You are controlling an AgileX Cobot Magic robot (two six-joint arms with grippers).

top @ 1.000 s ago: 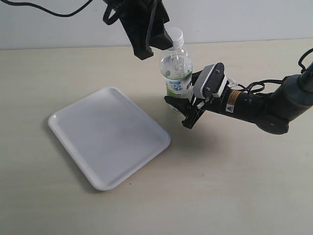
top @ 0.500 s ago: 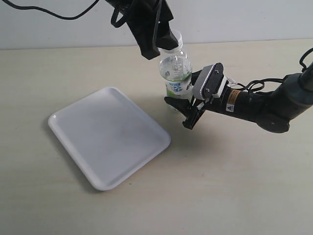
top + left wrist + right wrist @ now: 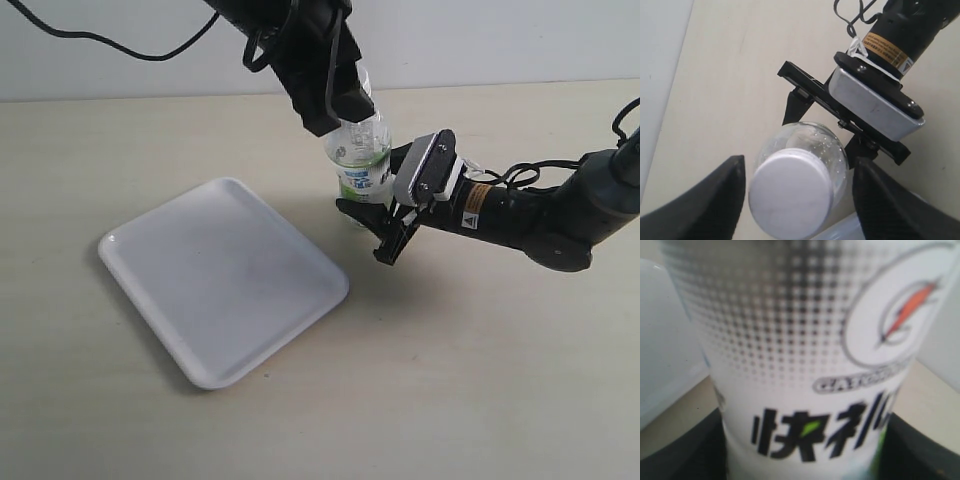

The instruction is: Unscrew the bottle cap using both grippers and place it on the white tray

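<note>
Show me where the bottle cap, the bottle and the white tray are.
bottle cap [image 3: 790, 192], left wrist view, its flat top.
bottle [image 3: 358, 178], exterior view, its label.
white tray [image 3: 225, 280], exterior view, its bare middle.

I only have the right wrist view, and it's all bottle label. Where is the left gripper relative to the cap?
Observer: The left gripper is open. Its fingers flank the bottle cap with a gap on each side.
Operator: Is the cap on the bottle?
Observer: Yes, it sits on the neck of the bottle.
Operator: Where's the tray?
Observer: The white tray lies flat on the left arm's side of the bottle, apart from it.
</note>
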